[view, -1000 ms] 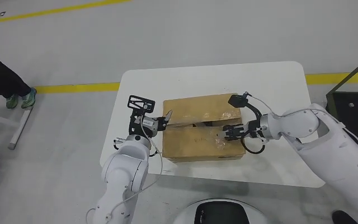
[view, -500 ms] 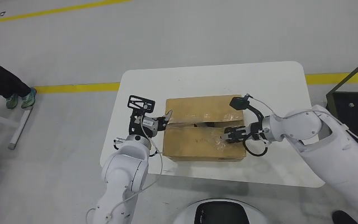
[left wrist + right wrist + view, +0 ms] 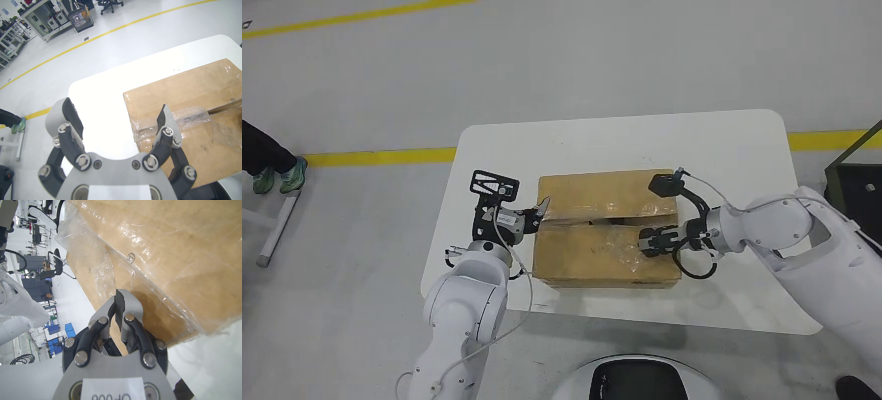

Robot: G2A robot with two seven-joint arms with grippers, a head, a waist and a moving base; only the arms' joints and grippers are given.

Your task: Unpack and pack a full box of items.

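Two flaps to free: we are at the tape-peeling step

Our box (image 3: 607, 228) sits closed in the middle of the white surface (image 3: 722, 150). Its two top flaps meet along a central seam that gapes a little toward the right end. Clear tape (image 3: 98, 262) runs over that seam, wrinkled and partly lifted off the cardboard. Our right claw (image 3: 115, 298) is closed at the box's right end, its pads pinched on what looks like a loose tongue of that tape. Our left claw (image 3: 115, 106) hangs open just beside the box's left end, one finger over the taped edge, holding nothing. We judge that unpacking has barely begun, since the flaps are not yet open. Next we need a steady pull along the seam to strip the tape, with the left claw ready to brace the box so it doesn't slide.
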